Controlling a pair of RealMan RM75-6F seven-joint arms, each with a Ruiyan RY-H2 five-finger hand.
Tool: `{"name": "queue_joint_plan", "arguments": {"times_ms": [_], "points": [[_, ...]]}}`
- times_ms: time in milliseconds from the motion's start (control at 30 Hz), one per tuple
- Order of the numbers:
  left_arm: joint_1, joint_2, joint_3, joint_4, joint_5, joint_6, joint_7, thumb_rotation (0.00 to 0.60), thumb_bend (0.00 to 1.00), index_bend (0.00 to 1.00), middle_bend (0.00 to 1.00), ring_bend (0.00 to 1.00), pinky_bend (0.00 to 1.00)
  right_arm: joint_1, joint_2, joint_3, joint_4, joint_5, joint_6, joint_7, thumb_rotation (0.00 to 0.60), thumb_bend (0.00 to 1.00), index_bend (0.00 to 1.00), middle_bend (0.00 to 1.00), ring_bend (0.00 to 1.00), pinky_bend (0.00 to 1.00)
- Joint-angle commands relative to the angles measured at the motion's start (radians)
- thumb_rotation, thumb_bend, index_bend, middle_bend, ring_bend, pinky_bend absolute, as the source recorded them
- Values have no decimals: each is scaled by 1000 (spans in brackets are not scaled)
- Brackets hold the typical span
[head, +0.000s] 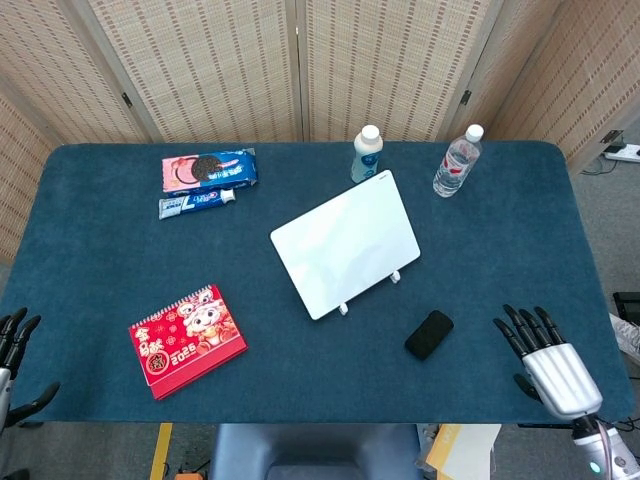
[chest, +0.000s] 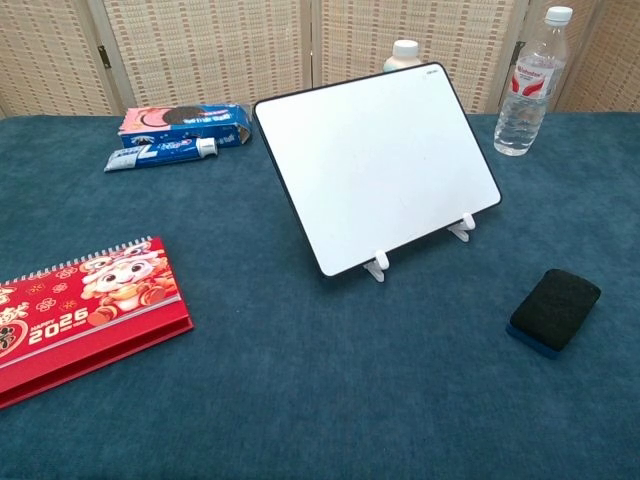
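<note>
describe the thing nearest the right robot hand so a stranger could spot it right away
Start at the white board propped at the middle of the blue table. Just off its near right corner, toward the right robot hand, lies a small black eraser: the only dark, soft block there.
</note>
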Motion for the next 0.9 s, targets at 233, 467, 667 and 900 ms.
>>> {"name": "queue_joint_plan", "arguments": {"times_ms": [233, 467, 667, 900], "points": [[5, 2, 0, -1, -6, 4, -5, 600, 239, 0, 54, 55, 53, 151, -77, 49, -44, 70, -243, -193, 600, 268, 180, 0, 60, 51], [12, 9, 0, -1, -2, 20, -23, 600, 239, 0, 54, 55, 53, 217, -157, 67, -12, 149, -354, -271, 600, 269, 180, 0, 58, 52], [9, 15, 0, 1, -2, 15, -40, 600, 239, 0, 54, 56, 52, 264, -212, 86, 4, 227, -421, -347, 600, 268, 180, 0, 59, 51], [14, 23, -1, 4, -1, 28, -62, 600, 240, 0, 54, 56, 52, 298, -265, 90, 27, 288, -448, -425, 600, 268, 180, 0, 63, 51]]}}
